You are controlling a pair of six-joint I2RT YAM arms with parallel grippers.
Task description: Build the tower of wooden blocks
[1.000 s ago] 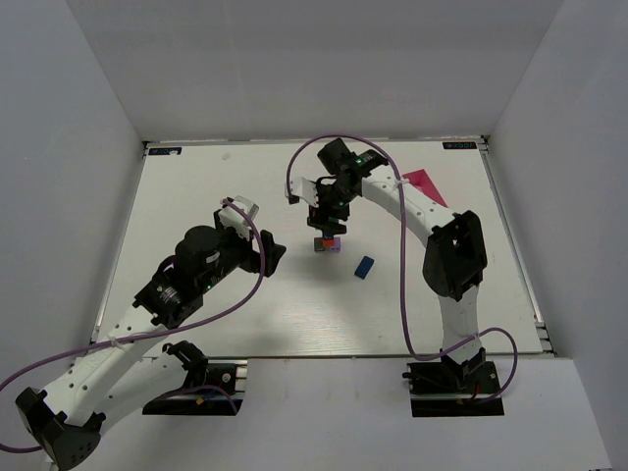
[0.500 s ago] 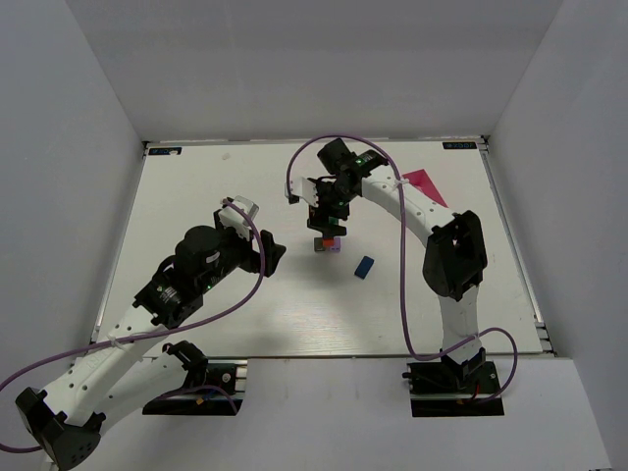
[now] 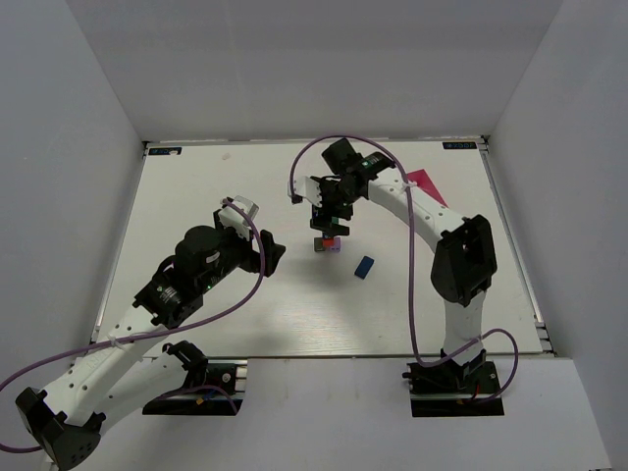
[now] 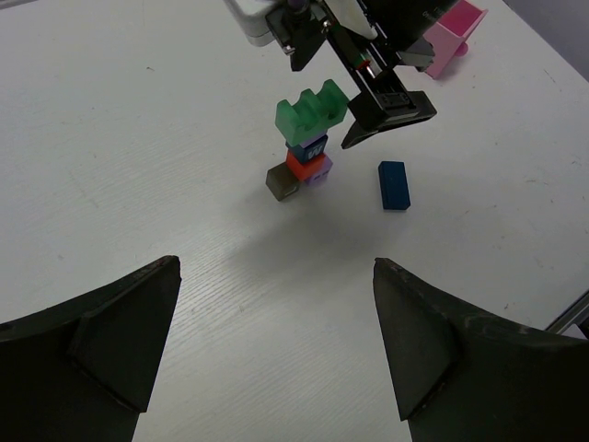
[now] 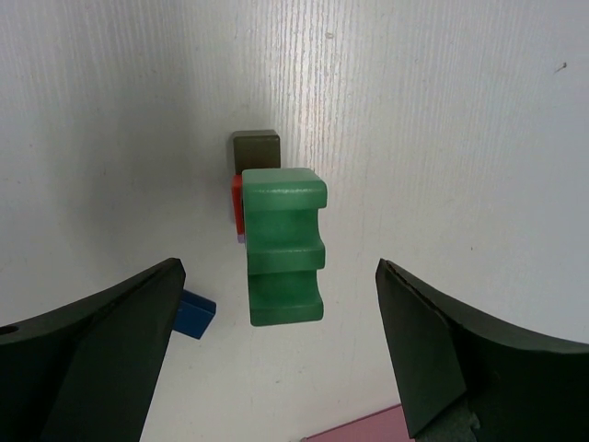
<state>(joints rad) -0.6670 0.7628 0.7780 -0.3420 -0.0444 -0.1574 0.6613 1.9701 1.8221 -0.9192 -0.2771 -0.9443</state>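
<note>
The tower (image 4: 304, 147) stands mid-table: a green notched block (image 4: 311, 109) on top, a blue one, then red and lilac, with a dark grey block (image 4: 282, 181) at its foot. From above, the green block (image 5: 285, 247) lies between my right gripper's (image 5: 278, 269) wide-open fingers, which touch nothing. In the top view the right gripper (image 3: 330, 218) hangs just over the tower (image 3: 329, 243). A loose blue block (image 3: 365, 267) lies to the tower's right. My left gripper (image 4: 276, 264) is open and empty, well short of the tower.
A pink tray (image 3: 422, 184) sits at the back right, behind the right arm. The left arm (image 3: 201, 265) rests left of the tower. White walls enclose the table on three sides.
The right gripper's jaws have spread wider around the green block, which stays on the tower. The right arm's elbow has swung slightly right. The left arm is still.
</note>
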